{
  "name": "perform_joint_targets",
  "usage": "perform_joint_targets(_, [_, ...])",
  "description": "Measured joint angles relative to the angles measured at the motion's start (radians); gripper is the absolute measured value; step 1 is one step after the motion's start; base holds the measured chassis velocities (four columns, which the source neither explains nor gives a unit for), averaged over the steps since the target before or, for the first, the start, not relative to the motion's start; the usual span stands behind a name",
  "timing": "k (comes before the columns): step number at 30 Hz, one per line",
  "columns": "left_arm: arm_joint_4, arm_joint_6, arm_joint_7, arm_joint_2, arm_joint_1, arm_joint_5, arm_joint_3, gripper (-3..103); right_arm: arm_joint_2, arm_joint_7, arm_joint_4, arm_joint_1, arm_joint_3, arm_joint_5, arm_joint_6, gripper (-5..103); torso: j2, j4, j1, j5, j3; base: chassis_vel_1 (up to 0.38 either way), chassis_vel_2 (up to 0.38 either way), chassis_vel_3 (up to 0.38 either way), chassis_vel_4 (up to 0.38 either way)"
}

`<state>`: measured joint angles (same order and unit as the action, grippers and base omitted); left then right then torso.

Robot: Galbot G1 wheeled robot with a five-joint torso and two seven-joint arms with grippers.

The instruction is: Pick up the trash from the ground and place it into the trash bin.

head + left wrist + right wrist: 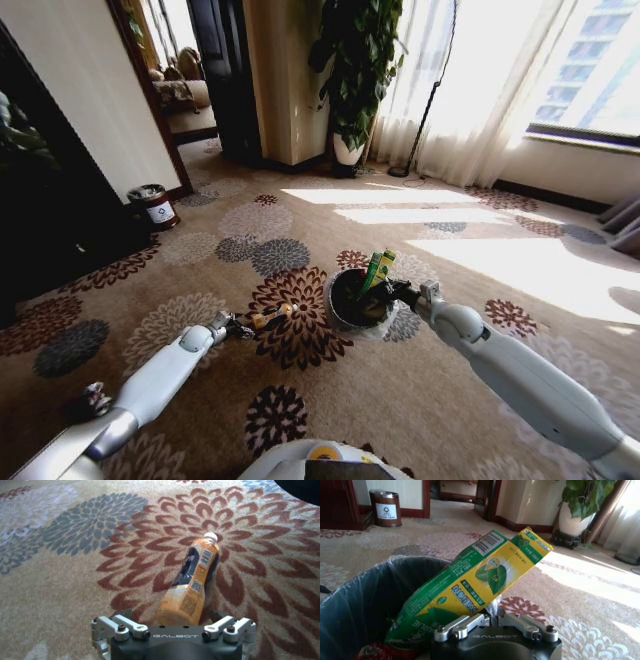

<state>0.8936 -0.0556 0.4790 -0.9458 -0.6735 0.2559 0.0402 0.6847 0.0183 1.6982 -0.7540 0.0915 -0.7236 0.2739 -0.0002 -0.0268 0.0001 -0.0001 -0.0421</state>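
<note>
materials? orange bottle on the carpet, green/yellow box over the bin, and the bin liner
Orange bottle: likely plastic, with a glossy printed wrap and white cap; it lies on the carpet by the left pincer.
Green/yellow box: looks like printed cardboard, with flat creased panels and a barcode; it leans in the bin.
Liner of the trash bin: thin translucent plastic film, wrinkled and shiny.
</note>
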Motion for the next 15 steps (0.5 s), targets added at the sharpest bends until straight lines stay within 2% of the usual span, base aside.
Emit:
perform_joint_targets(3, [-0.033,0.019,0.009,-0.014,0.026,-0.006,0.007,100,-0.003,0.000,-0.002,0.007,0.008,-0.003,0.000,3,0.000,0.0000,0.000,0.0000,0.000,0.000,0.000,0.000,0.000])
perform_joint_targets(6, [-0.142,0.058,0.021,-0.062,0.099,-0.008,0.029,100,-0.011,0.000,-0.007,0.014,0.027,-0.003,0.001,3,0.000,0.0002,0.000,0.0000,0.000,0.000,0.000,0.000,0.000])
perform_joint_targets(12, [-0.209,0.055,0.010,-0.101,0.119,0.018,0.021,100,-0.001,0.000,-0.022,0.058,0.079,-0.004,0.001,3,0.000,0.0003,0.000,0.0002,0.000,0.000,0.000,0.000,0.000])
perform_joint_targets(15, [-0.241,0.046,0.009,-0.123,0.124,0.034,0.010,100,0.008,0.000,-0.035,0.096,0.104,-0.011,0.001,3,0.000,-0.0008,0.000,0.0002,0.000,0.000,0.000,0.000,0.000])
